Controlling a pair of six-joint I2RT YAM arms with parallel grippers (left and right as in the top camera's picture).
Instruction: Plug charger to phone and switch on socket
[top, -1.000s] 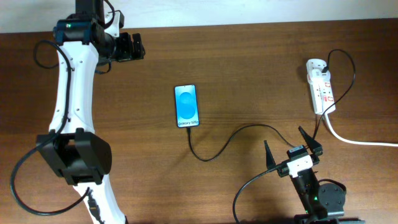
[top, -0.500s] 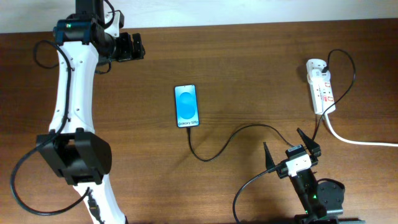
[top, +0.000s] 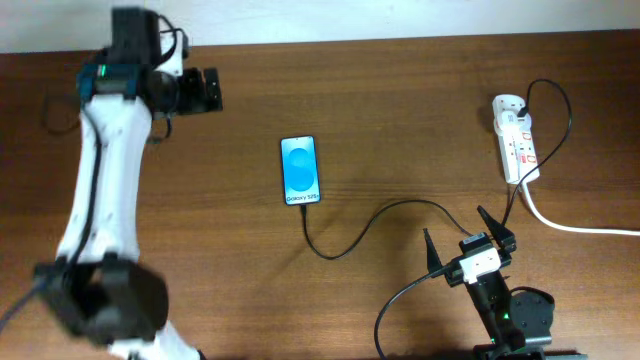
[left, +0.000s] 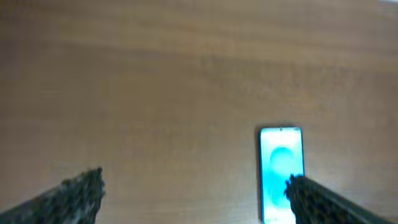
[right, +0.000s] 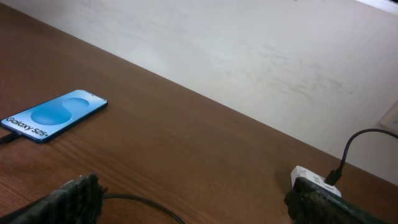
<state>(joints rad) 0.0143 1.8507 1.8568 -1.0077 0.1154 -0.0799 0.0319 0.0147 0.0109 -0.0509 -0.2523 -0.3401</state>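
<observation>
Socket is lying lengthwise away from the right gripper, which is sitting open near it, left and short of it, while the phone, charger apparently reaching its bottom end, is sitting well left and the left gripper is gaping farther left.

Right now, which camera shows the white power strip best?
The overhead view: the whole power strip lies in sight, with its red switches and white cord. The right wrist view catches only one end at the frame's bottom. The left wrist view misses it entirely.
</observation>
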